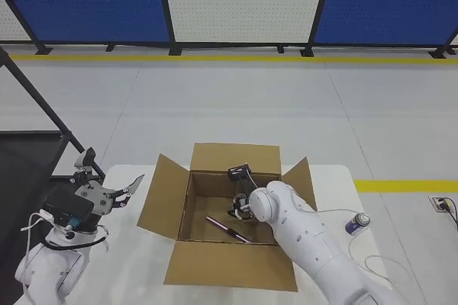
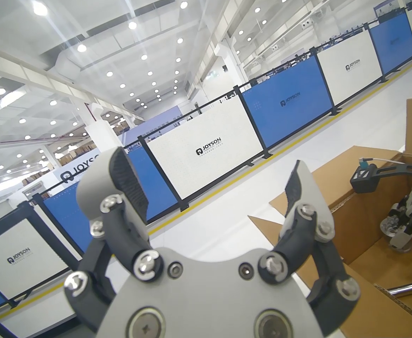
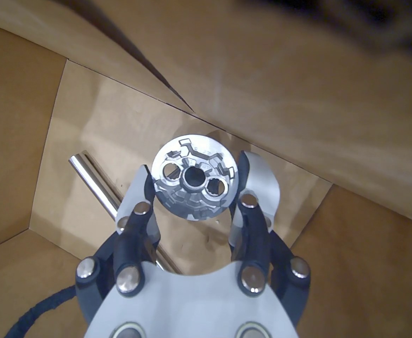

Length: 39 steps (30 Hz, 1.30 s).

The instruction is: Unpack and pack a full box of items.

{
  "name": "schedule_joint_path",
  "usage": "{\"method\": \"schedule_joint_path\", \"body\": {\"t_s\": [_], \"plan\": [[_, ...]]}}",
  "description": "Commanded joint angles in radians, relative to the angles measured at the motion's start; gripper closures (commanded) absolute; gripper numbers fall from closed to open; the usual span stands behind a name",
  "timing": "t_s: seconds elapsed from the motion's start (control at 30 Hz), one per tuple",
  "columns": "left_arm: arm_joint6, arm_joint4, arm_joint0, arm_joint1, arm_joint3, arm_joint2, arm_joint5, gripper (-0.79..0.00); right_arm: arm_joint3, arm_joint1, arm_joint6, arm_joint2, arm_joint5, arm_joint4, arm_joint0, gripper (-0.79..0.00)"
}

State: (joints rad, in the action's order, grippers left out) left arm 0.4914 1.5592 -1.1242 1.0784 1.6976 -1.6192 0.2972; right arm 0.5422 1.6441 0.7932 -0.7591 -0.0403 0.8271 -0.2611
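Observation:
An open cardboard box (image 1: 233,263) stands on the white table. Inside it my right gripper (image 3: 195,182) is closing on a round metal disc (image 3: 194,186) with holes, edge to edge between the fingers (image 3: 262,184) just above the box floor. The same gripper (image 1: 241,207) sits in the box's right half in the top view, and the left wrist view shows it (image 2: 401,228) over the box wall. A shiny metal rod (image 1: 227,229) lies on the box floor beside it. My left gripper (image 1: 126,192) hangs open and empty left of the box, its fingers (image 2: 128,177) pointing outward.
A small blue-and-white can (image 1: 357,223) stands on the table right of the box, with a white cable (image 1: 382,263) trailing near it. The box flaps (image 1: 160,194) stick out on all sides. A black frame (image 1: 30,91) stands to the far left.

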Motion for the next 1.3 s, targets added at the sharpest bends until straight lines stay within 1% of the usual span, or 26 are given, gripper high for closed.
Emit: {"method": "schedule_joint_path", "body": {"t_s": [0.0,0.03,0.07,0.1,0.13,0.2,0.23,0.47,0.7,1.07,1.27], "plan": [[0.001,0.001,-0.001,0.0,0.001,0.0,0.001,-0.785,-0.005,0.002,-0.003,-0.002,0.006,0.0,0.0,-0.336],[0.002,0.002,-0.002,-0.001,0.001,0.0,0.002,-0.785,-0.008,0.003,-0.005,-0.002,0.007,0.0,0.0,-0.326],[0.003,0.003,-0.003,-0.001,0.001,0.001,0.001,-0.785,-0.01,0.003,-0.007,-0.003,0.01,0.001,0.0,-0.283],[0.004,0.004,-0.003,-0.001,0.001,0.001,0.002,-0.785,-0.012,0.004,-0.008,-0.004,0.011,0.002,-0.001,-0.271],[0.003,0.005,-0.003,-0.001,0.001,0.002,0.002,-0.785,-0.013,0.005,-0.009,-0.005,0.013,0.003,-0.001,-0.185],[0.002,0.006,-0.003,-0.001,0.0,0.005,0.001,-0.785,-0.014,0.005,-0.01,-0.007,0.022,0.004,-0.002,-0.089],[0.001,0.007,-0.002,-0.001,0.0,0.006,0.0,-0.785,-0.013,0.005,-0.01,-0.007,0.029,0.006,-0.003,0.0],[-0.005,0.009,0.004,-0.001,-0.002,0.015,0.006,-0.785,0.031,-0.007,-0.011,-0.024,0.051,0.033,-0.017,0.0],[-0.008,0.016,0.012,-0.001,-0.005,0.028,0.009,-0.785,0.159,-0.04,0.003,-0.058,0.039,0.09,-0.071,0.0],[-0.009,0.015,0.012,-0.002,-0.006,0.034,0.006,-0.785,0.429,-0.102,0.047,-0.148,0.02,0.198,-0.207,0.0],[-0.011,0.015,0.013,-0.002,-0.006,0.037,0.007,-0.785,0.646,-0.137,0.081,-0.212,0.049,0.256,-0.303,0.0]]}}
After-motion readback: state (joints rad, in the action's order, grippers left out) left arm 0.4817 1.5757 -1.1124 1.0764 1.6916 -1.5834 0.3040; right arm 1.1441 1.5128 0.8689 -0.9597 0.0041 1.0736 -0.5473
